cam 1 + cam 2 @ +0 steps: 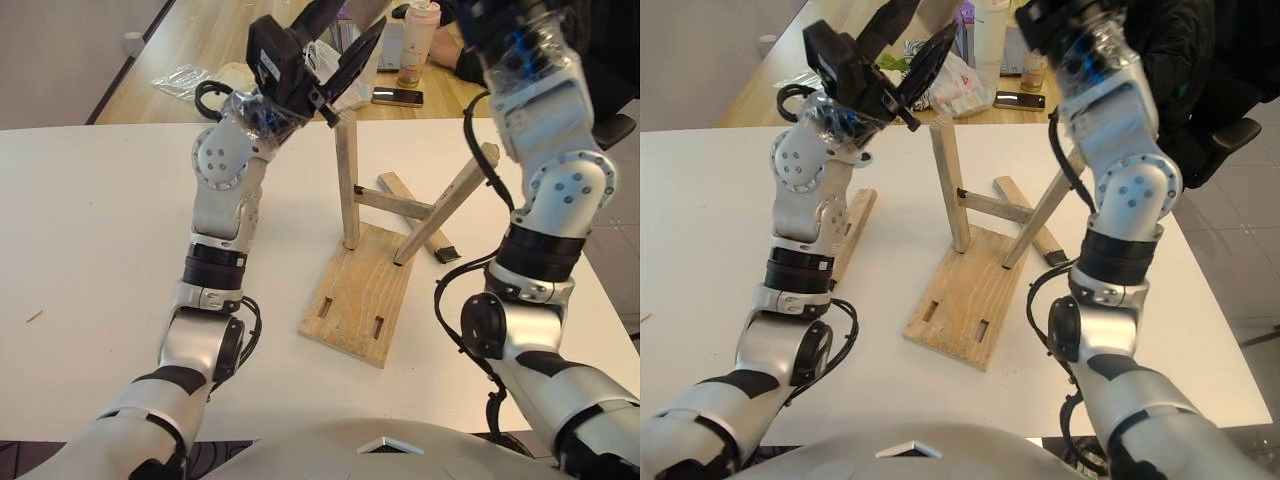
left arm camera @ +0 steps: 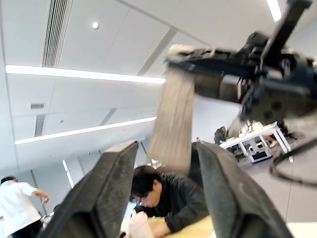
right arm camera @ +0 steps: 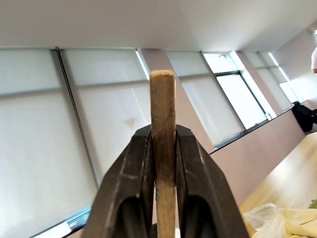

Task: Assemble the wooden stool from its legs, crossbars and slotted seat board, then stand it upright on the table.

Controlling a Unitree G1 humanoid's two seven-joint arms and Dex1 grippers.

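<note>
The slotted seat board (image 1: 355, 295) lies flat on the white table (image 1: 100, 230). One leg (image 1: 347, 180) stands upright in it and a second leg (image 1: 448, 203) leans in from the right. A crossbar (image 1: 393, 204) joins them. High above the far side of the table, my right gripper (image 3: 163, 131) is shut on a wooden leg (image 3: 163, 99). That leg (image 2: 174, 114) runs down between the fingers of my left gripper (image 2: 166, 148), which is open, its pads apart from the wood. The left gripper (image 1: 350, 25) hangs just above the upright leg's top.
A loose wooden piece (image 1: 415, 210) lies behind the seat board, and another (image 1: 853, 232) lies by my left forearm. On the wooden desk beyond the table are a phone (image 1: 397, 97), a bottle (image 1: 418, 45) and plastic bags (image 1: 180, 78). The table's right edge is close to my right arm.
</note>
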